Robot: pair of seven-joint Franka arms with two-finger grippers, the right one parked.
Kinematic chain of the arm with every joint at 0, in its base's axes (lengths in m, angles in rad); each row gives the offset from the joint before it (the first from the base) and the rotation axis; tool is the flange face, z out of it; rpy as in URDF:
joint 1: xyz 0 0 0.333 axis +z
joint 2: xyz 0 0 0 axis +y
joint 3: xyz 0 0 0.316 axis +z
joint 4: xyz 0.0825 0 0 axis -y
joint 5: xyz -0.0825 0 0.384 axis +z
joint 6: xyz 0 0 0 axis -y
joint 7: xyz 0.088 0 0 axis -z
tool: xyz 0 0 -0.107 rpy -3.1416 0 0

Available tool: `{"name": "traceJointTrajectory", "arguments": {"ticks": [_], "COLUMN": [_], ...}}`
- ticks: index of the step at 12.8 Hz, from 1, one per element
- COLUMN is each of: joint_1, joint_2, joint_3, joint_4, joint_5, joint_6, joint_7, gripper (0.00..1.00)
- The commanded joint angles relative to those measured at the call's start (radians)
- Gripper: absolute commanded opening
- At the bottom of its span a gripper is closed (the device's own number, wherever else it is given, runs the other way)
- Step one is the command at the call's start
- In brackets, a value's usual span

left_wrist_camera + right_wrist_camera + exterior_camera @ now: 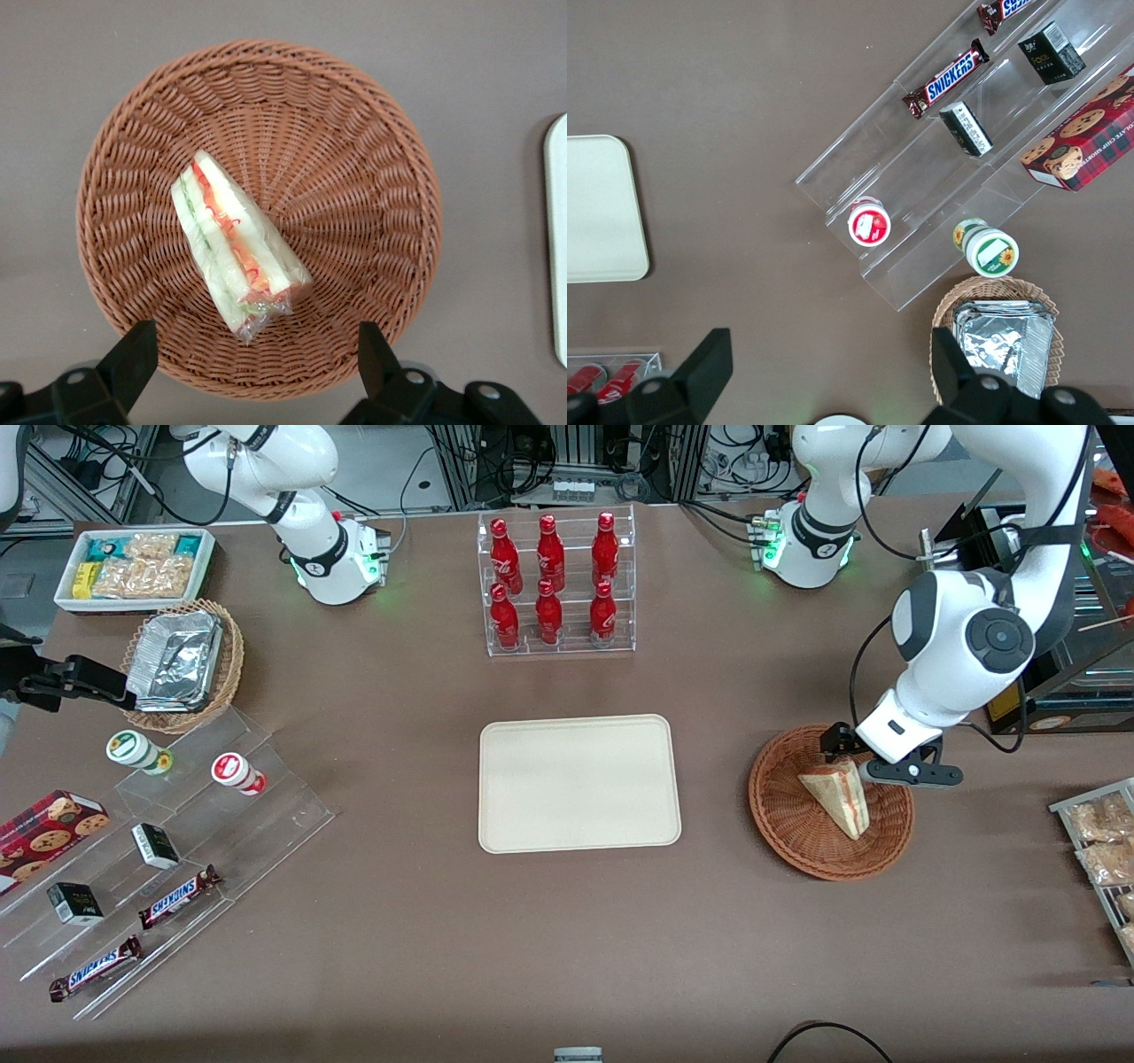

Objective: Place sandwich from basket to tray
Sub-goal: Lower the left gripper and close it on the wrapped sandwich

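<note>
- I have the left arm's claw [873, 766] hanging over the round reddish-brown woven wicker basket [788, 824], at the edge of it farther from the front camera.
- On the wrist feed its two black fingers [133, 354] stand wide apart, with nothing between them, one on each side of the basket rim.
- The small triangular sandwich of pale bread [837, 797] lies inside the basket, its red, orange and green filling edge [232, 232] facing up; it seems to be in clear wrap, though I can't be sure from here.
- The claw is well above the sandwich, not touching it.
- The flat cream-beige rectangular plastic tray [579, 783] sits on the brown tabletop [399, 921] beside the basket, well apart from it, toward the parked arm's end, with nothing on it.
- A clear acrylic rack of red bottles [556, 584] stands farther from the front camera than the tray.
</note>
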Motion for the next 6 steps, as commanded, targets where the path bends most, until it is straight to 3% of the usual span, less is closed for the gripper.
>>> {"name": "traceJointTrajectory", "arguments": {"ticks": [1, 4, 6], "joint_1": [0.036, 0.036, 0.031], "joint_2": [0.041, 0.068, 0.088], "joint_3": [-0.006, -0.006, -0.008], "joint_4": [-0.008, -0.008, -0.005], "joint_5": [-0.003, -0.003, -0.002], "joint_6": [0.068, 0.096, 0.103], "joint_7": [-0.196, -0.586, -0.732], "gripper": [1.0, 1.0, 1.0]}}
